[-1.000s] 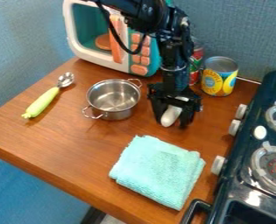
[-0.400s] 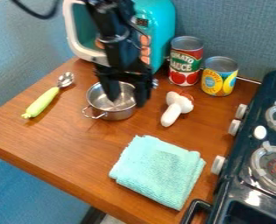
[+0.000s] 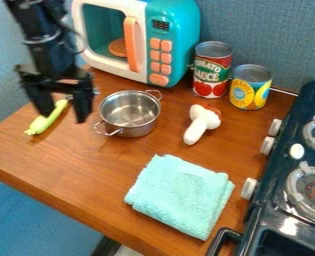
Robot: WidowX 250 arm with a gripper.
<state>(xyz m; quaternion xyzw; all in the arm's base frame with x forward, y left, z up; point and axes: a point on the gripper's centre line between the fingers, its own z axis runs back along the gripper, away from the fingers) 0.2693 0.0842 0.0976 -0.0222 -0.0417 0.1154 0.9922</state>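
Fingers are open, tips well apart and pointing down; the gripper [image 3: 65, 114] has no visible grip on anything. Nearest thing is the green-handled utensil [image 3: 46, 120] at the counter's left side. Handle end is in plain view, far end mostly hidden behind the gripper; can't tell if there's any contact. It lies lengthwise, and I read the counter [image 3: 99, 170] as carrying its weight, since no finger closes on it. Steel pot [image 3: 128, 111] is just beside the gripper, upright on its base, so its mouth faces up and both loop handles are free. Mushroom-shaped toy [image 3: 198, 126] lies tipped over past the pot, probably because stem and cap give it no flat base. Towel [image 3: 180, 195] is folded into a flat pad in front, likely to keep it compact. Red-labelled can [image 3: 212, 71] and yellow-labelled can [image 3: 250, 87] stand on their ends, stable, near the back wall, between toy microwave [image 3: 146, 45] and stove [image 3: 260, 220]. Arm [image 3: 45, 50] comes in at upper left, near vertical, slight slant, wrist above the gripper.
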